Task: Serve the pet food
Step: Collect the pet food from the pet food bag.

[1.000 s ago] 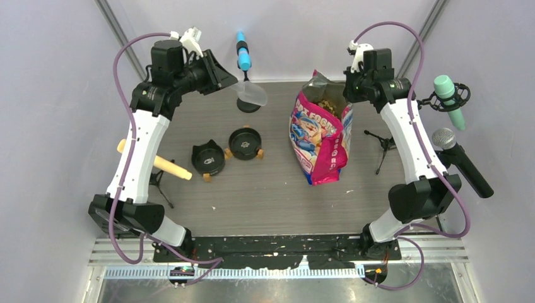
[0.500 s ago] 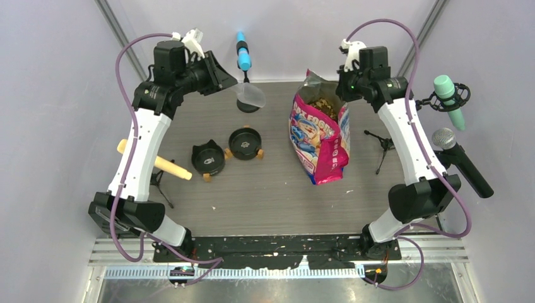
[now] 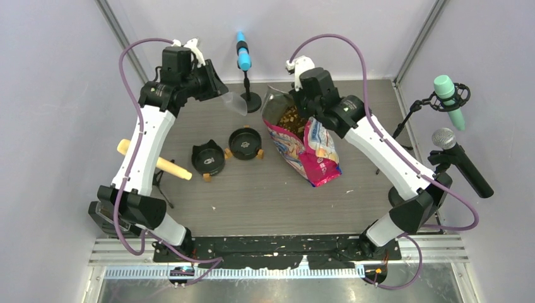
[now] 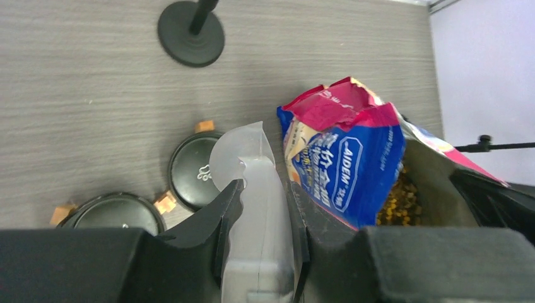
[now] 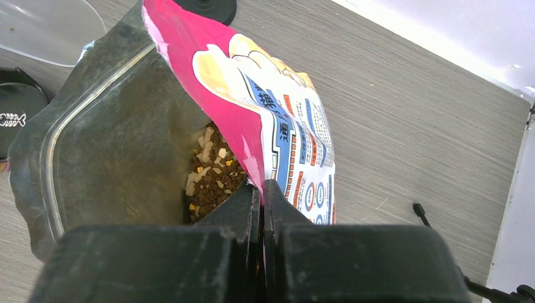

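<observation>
Brown and tan pellets of pet food (image 3: 291, 117) lie inside the open bag (image 3: 317, 151), to the right of the left tool (image 3: 216, 88) and apart from it. The left tool is clamped on the handle of a translucent plastic scoop (image 3: 235, 103). In the top view the scoop's bowl end points toward the bag mouth without touching it. The right tool (image 3: 305, 108) is closed on the bag's upper rim. In the right wrist view the pellets sit just beside and below its fingertips (image 5: 252, 192), on the inner side of the pinched wall.

The pet food consists of many small dry pieces. Most are dark brown, mixed with lighter tan and a few yellow pieces. Only the top of the heap is visible, deep in the bag against its dull grey lining.

Containers, left to right:
- Two black bowls (image 3: 208, 158) (image 3: 245, 143) with wooden feet stand side by side on the grey wood-grain surface (image 3: 265, 189). Each interior shows its black floor with a white printed mark.
- The scoop is see-through, and the surface shows through its wall.
- The bag is printed pink, white and blue. It leans to the left with its mouth held wide open, and it holds the pellets.
</observation>
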Robot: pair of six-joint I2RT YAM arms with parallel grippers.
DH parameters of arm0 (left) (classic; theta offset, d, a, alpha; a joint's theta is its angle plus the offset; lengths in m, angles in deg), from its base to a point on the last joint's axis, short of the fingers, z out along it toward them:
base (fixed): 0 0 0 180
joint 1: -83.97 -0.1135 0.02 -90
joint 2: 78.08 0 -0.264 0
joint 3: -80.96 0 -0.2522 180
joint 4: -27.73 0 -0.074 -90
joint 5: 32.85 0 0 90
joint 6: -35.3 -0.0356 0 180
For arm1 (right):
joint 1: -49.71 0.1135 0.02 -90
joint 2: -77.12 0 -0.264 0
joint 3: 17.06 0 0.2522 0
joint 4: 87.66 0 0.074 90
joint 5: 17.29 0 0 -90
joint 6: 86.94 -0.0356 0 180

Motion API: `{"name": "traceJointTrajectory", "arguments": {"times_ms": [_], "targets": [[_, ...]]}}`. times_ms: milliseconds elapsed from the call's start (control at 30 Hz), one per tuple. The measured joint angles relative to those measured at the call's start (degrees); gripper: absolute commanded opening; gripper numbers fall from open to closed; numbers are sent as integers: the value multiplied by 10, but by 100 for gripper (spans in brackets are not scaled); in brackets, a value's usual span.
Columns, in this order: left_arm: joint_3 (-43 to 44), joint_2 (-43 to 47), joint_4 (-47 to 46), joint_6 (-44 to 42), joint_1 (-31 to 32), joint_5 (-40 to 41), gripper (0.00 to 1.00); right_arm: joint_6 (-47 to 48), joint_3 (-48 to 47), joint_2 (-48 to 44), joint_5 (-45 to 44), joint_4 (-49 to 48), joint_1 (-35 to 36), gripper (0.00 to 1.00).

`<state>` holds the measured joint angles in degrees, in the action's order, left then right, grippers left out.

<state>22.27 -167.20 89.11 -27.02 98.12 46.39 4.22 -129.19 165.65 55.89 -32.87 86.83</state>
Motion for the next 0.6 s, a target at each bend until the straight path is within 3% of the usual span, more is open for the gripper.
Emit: {"name": "traceJointTrajectory", "arguments": {"times_ms": [600], "targets": [[-50, 33, 13, -12, -33, 122, 0, -31, 24, 46, -75, -46, 162, 5]]}}
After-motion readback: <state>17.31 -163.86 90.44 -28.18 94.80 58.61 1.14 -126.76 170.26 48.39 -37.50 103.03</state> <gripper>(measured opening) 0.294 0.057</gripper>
